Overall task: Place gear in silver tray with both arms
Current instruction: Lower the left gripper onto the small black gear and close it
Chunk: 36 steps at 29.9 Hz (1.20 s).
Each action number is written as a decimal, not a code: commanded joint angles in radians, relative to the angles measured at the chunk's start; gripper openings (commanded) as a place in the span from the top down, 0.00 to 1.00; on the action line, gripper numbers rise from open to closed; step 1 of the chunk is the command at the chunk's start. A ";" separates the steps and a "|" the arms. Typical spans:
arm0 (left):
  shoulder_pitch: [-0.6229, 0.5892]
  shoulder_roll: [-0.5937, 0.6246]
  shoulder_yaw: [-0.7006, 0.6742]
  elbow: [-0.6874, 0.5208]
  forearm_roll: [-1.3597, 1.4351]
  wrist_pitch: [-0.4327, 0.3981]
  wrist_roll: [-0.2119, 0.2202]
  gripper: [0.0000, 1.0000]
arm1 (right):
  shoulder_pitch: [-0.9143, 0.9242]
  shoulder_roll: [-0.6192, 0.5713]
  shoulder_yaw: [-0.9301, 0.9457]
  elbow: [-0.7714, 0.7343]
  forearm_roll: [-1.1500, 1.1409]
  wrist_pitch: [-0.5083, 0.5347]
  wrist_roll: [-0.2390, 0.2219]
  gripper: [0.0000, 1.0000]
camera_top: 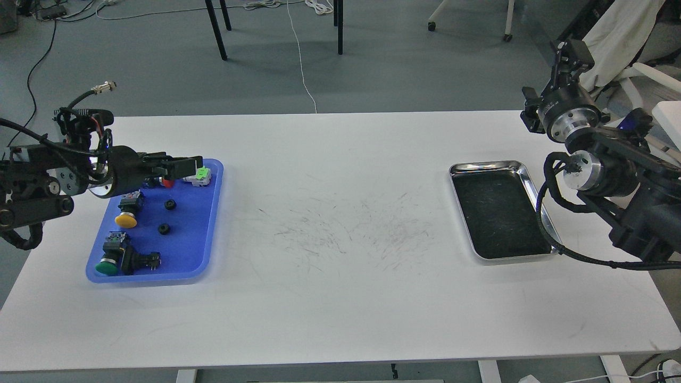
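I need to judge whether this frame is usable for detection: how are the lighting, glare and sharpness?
Head view: even, soft light, with faint shadows under the blue tray; the silver tray shows a bright rim and a dark reflective floor, no blown-out glare; the table is sharp enough to show scuffs; the left gripper reads dark, the small gears lack detail.

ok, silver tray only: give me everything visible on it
The silver tray is a shiny rectangular steel tray with rounded corners, a raised polished rim and a dark, scratched, reflective floor. It lies flat on the white table at the right side, its long side running away from the robot, slightly skewed. Nothing is in it. A black cable of the right arm crosses its right rim; whether it touches cannot be told. No gripper is over it.
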 commanded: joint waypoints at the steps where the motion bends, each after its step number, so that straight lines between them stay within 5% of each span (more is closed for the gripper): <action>1: 0.046 -0.008 0.020 0.051 -0.003 0.010 -0.003 0.19 | 0.000 -0.009 0.000 0.007 0.000 -0.001 0.000 0.01; 7: 0.066 0.004 0.014 -0.001 0.020 0.010 -0.079 0.19 | -0.002 -0.023 -0.002 0.016 0.000 -0.001 0.000 0.01; 18: 0.118 0.087 0.013 -0.057 0.118 0.055 -0.085 0.21 | -0.002 -0.023 -0.005 0.018 -0.002 -0.004 0.000 0.01; 36: 0.230 0.080 0.010 0.025 0.120 0.107 -0.085 0.38 | -0.006 -0.021 -0.009 0.018 -0.003 -0.006 0.000 0.01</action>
